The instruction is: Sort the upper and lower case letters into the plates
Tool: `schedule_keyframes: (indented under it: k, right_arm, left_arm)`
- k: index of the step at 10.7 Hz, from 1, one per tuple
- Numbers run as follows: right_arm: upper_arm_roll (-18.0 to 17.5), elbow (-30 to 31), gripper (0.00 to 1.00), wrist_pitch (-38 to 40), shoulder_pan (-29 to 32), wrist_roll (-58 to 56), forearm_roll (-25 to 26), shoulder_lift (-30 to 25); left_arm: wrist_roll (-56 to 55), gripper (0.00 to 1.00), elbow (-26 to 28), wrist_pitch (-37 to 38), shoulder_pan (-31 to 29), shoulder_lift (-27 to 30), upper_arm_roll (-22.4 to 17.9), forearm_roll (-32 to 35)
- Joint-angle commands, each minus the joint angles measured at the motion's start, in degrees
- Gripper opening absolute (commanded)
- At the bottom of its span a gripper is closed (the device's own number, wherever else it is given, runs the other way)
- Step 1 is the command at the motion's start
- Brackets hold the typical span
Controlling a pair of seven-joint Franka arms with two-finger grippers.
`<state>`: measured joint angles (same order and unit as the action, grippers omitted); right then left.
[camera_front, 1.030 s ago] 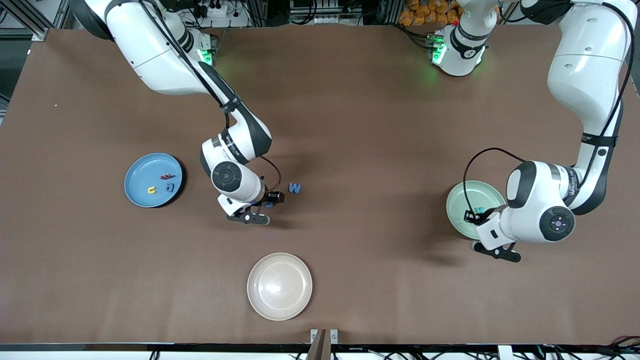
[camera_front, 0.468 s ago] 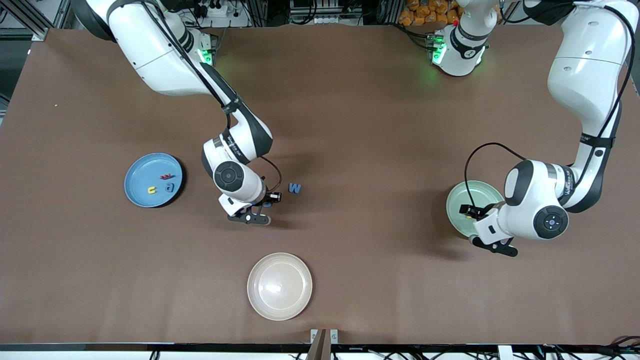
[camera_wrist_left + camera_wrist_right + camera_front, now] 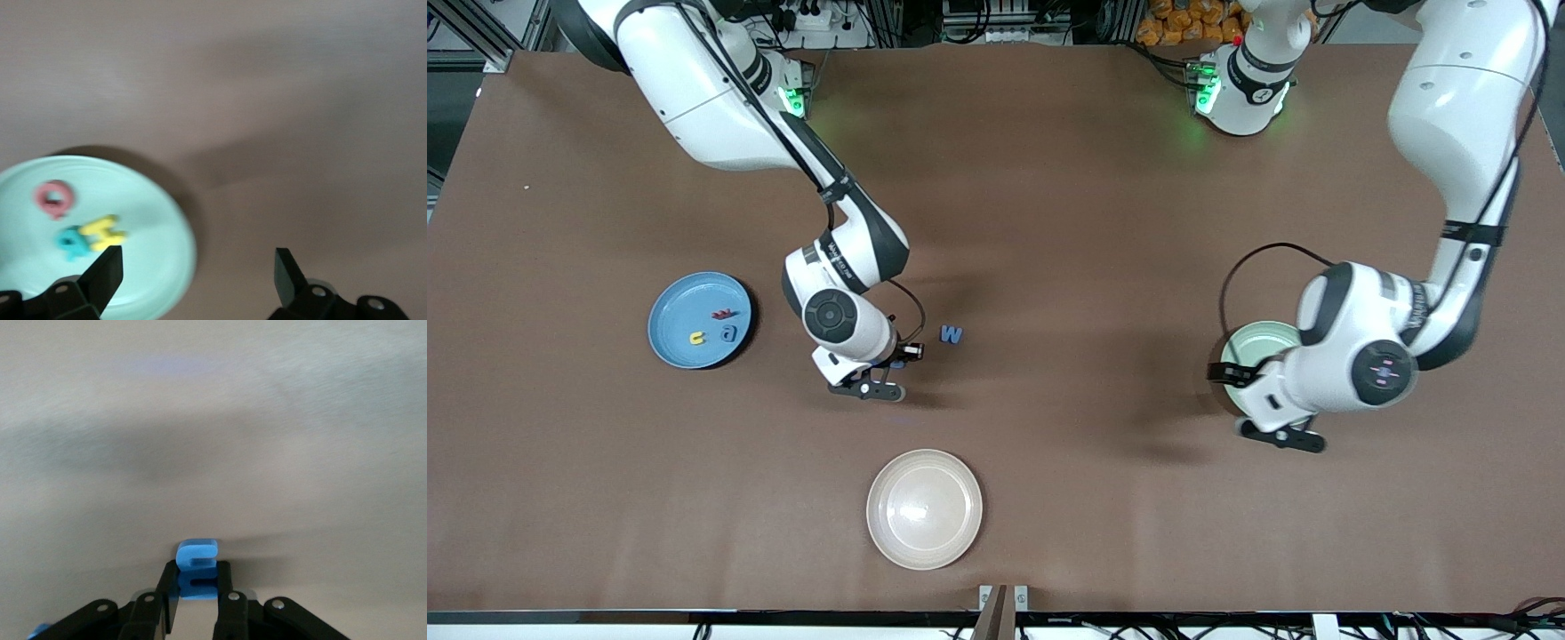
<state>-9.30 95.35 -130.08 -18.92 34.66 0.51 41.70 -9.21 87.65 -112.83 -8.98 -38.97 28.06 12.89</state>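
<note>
The right gripper (image 3: 193, 600) pinched a blue letter (image 3: 195, 559) just beside the W (image 3: 951, 334) — presumably bound for the blue plate (image 3: 671, 342) holding three letters. The left gripper (image 3: 193, 277), fingers spread and empty, hung by the mint plate (image 3: 160, 267) with three more.

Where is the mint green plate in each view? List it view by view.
Front view: mint green plate, toward the left arm's end, partly under that arm.
Left wrist view: same plate, holding three letters.
Right wrist view: not in it.
Shared landmark: brown table.
</note>
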Motion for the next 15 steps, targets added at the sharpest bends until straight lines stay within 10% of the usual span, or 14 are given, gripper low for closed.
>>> schedule_keyframes:
  k: [1,7,12,14,15]
  right_arm:
    - [-0.8,-0.2,0.10,6.7,5.0,-5.2,0.2,-1.5]
    - [-1.8,0.4,0.12,31.1,23.5,-39.5,-0.3,-8.5]
    - [-1.5,7.6,0.13,27.3,34.7,-65.7,2.5,-7.5]
    - [-1.5,7.7,0.47,27.3,35.2,-65.7,2.6,-7.4]
    - [-1.6,7.7,0.99,27.5,35.0,-65.3,2.5,-7.5]
  left_arm:
    - [-6.8,1.00,1.6,0.0,3.0,0.9,3.2,-0.8]
    - [-29.4,1.00,-3.1,-7.4,24.5,-2.7,2.0,-0.3]
    - [-39.7,1.00,-13.9,-15.1,41.2,-11.2,-7.8,-0.6]
    - [-41.1,1.00,-16.5,-15.4,48.1,-13.1,-13.9,-0.9]
    - [-42.2,1.00,-17.8,-17.0,49.1,-14.6,-14.8,-0.9]
